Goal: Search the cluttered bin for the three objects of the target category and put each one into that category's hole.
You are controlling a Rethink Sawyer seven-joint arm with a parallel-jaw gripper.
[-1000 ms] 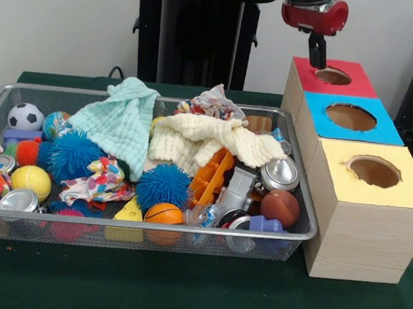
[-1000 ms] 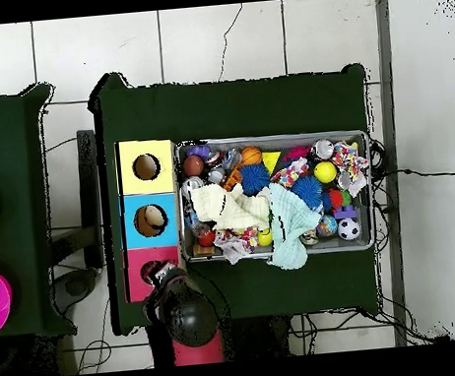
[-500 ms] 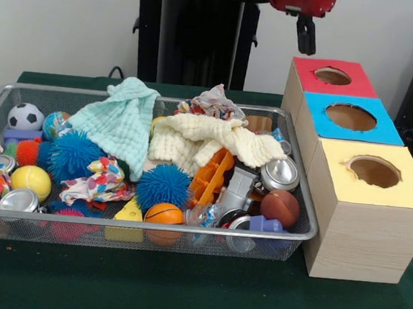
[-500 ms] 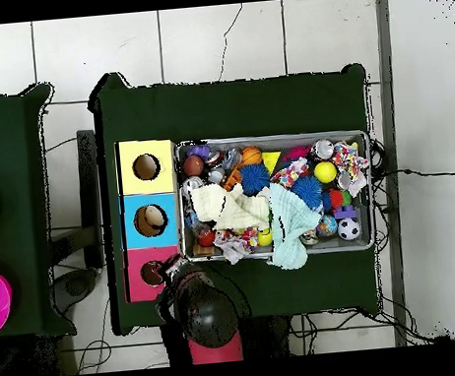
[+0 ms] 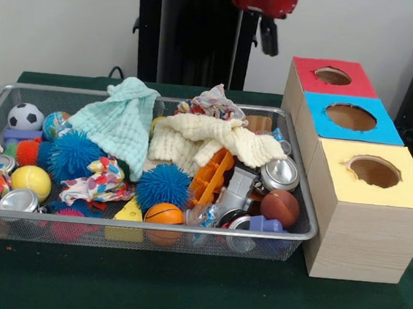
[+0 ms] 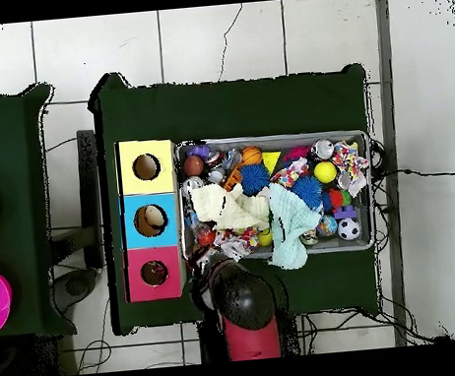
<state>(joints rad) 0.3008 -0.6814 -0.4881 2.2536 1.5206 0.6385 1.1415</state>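
While the claw hangs high, grip unclear, wire bin brims with balls, cloths, cans, toys.

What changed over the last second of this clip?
The pincer left its spot above the red box's hole, rose, and swung sideways toward the wire bin; it now hangs high over the bin's back edge. Nothing visible is held. The bin's clutter and all three boxes stayed put.

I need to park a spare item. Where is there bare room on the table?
The green cloth in front of the wire bin and the yellow box is bare. The bin itself is packed edge to edge.
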